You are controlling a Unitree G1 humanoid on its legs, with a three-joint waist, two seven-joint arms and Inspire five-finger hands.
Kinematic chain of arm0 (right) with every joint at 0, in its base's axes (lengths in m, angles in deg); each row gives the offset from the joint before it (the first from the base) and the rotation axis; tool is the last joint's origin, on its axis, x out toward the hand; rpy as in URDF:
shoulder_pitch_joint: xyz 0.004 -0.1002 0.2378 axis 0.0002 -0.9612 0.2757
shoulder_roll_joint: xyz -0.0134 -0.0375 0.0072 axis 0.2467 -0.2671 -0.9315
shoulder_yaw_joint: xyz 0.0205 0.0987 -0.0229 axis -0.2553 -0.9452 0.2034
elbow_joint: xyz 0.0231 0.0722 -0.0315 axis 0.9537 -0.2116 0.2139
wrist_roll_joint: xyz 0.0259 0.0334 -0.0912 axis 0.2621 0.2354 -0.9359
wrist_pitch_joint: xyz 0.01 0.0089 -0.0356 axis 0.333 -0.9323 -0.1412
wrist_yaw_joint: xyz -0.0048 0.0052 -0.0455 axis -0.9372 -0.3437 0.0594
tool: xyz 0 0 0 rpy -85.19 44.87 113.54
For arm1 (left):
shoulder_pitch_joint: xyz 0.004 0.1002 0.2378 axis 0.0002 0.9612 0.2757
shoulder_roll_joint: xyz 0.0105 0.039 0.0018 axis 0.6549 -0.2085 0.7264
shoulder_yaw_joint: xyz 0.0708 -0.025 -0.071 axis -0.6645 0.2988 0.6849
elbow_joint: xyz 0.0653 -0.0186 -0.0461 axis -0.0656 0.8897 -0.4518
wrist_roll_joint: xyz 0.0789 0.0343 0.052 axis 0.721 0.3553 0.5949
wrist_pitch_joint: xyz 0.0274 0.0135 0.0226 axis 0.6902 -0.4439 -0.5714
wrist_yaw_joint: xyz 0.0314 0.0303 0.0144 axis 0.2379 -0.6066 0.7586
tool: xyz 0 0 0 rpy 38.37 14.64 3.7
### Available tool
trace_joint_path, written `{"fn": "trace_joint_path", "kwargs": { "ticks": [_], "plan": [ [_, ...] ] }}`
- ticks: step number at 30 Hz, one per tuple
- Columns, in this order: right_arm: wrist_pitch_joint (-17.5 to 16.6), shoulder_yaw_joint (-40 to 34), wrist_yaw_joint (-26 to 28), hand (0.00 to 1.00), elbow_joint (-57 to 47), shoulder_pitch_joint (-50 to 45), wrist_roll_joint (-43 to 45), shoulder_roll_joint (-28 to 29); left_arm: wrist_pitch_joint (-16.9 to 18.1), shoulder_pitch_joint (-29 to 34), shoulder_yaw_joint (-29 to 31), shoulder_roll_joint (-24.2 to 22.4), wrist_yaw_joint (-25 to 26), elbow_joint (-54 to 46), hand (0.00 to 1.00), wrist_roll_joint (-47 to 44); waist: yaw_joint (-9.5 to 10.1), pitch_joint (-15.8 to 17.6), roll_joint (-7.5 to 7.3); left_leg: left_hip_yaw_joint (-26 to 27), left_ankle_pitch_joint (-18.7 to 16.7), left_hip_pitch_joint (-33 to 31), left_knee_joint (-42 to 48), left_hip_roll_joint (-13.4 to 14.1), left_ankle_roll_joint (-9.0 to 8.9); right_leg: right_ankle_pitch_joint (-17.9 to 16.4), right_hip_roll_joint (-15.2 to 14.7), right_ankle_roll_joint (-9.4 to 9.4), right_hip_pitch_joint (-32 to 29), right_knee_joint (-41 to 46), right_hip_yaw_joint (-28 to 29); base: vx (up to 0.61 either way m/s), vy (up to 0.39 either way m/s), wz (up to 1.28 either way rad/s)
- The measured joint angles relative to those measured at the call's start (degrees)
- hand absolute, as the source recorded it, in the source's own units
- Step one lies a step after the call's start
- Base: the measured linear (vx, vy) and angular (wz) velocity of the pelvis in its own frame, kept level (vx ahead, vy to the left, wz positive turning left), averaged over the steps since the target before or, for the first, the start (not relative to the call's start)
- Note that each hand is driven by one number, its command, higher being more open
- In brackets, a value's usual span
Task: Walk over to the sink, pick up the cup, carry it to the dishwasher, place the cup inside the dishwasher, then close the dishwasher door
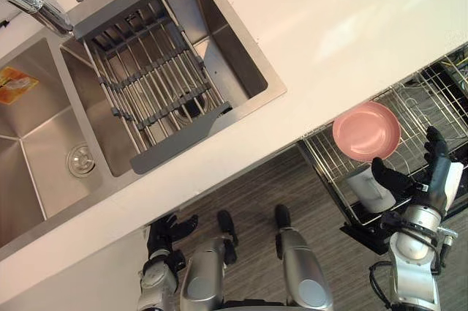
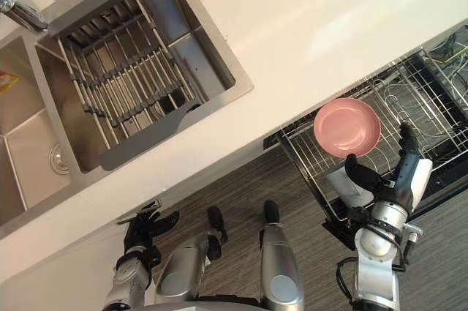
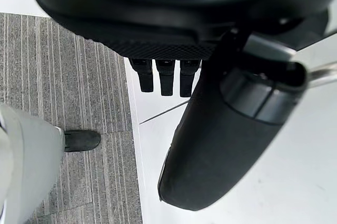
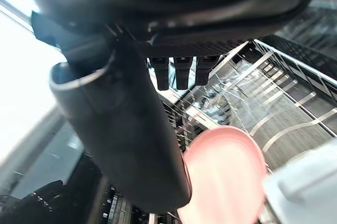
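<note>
A white cup (image 1: 363,185) rests in the pulled-out wire rack (image 1: 431,102) of the dishwasher, just below a pink plate (image 1: 366,132) that stands in the same rack. My right hand (image 1: 428,186) hovers over the rack's front edge, open, with its thumb beside the cup and its fingers straight, holding nothing. The right wrist view has the cup (image 4: 308,187) and the pink plate (image 4: 221,176) past the thumb. My left hand (image 1: 164,234) hangs relaxed and open below the counter's front edge, by the white cabinet front (image 3: 274,182).
A steel double sink (image 1: 241,69) is set in the white counter (image 1: 344,25), with a grey drying rack (image 1: 150,69) across one basin and a faucet (image 1: 36,0) behind. Grey striped floor (image 1: 292,186) lies in front of the counter.
</note>
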Motion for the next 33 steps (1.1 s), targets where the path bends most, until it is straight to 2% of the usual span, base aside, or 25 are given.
{"fn": "trace_joint_path", "kwargs": {
  "ticks": [4, 9, 13, 18, 33],
  "plan": [
    [-2.1, -2.5, 1.2, 0.90, -1.8, -2.2, 2.7, 1.1, -0.3, 0.5, 1.4, 0.0, -0.3, -0.1, 0.90, 0.2, 0.00, -0.5, -0.95, 0.0, -0.9, 0.1, 1.4, 0.9, -0.11, 0.0, 0.4, -0.01, 1.0, -0.3, -0.3, 0.03, -0.023, 0.00],
    [-4.2, -4.4, 3.8, 0.90, -0.9, -5.8, 13.8, 2.2, -0.8, 1.3, 3.1, 0.0, -1.1, 0.0, 0.90, 1.2, -0.07, -1.5, -2.20, 0.2, -2.1, 0.6, 3.1, 1.6, -0.11, -0.2, 0.8, -0.05, 2.3, -0.6, -0.4, 0.00, -0.002, -0.01],
    [-4.5, -4.5, 6.0, 0.90, 8.0, -7.1, 22.1, 2.2, -1.1, 2.5, 3.1, 0.5, -1.3, 0.2, 0.90, 1.2, -0.45, -3.2, -3.12, 0.7, -3.4, 0.8, 4.3, 1.9, 0.11, -1.0, 0.6, -0.30, 2.7, 0.0, -0.6, 0.00, -0.001, 0.02],
    [-5.1, -5.5, 8.5, 0.90, 13.3, -6.9, 30.4, 2.2, -1.1, 3.5, 3.1, 0.7, -2.3, 0.2, 0.90, 1.1, -0.92, -3.3, -3.19, 1.0, -4.8, 0.7, 6.5, 2.1, -0.04, -2.5, 0.5, -0.18, 2.4, 2.1, -0.5, 0.01, 0.000, -0.01],
    [-6.0, -8.4, 5.9, 0.90, 16.3, -3.9, 31.9, 2.7, -1.1, 3.9, 4.6, -0.3, -2.2, 0.7, 0.90, 1.0, 0.32, -3.3, -3.53, 1.7, -7.3, 0.0, 9.6, 3.4, -0.77, -4.8, 1.3, -0.34, 1.5, 4.5, 0.1, 0.04, -0.009, -0.03]
  ]
}}
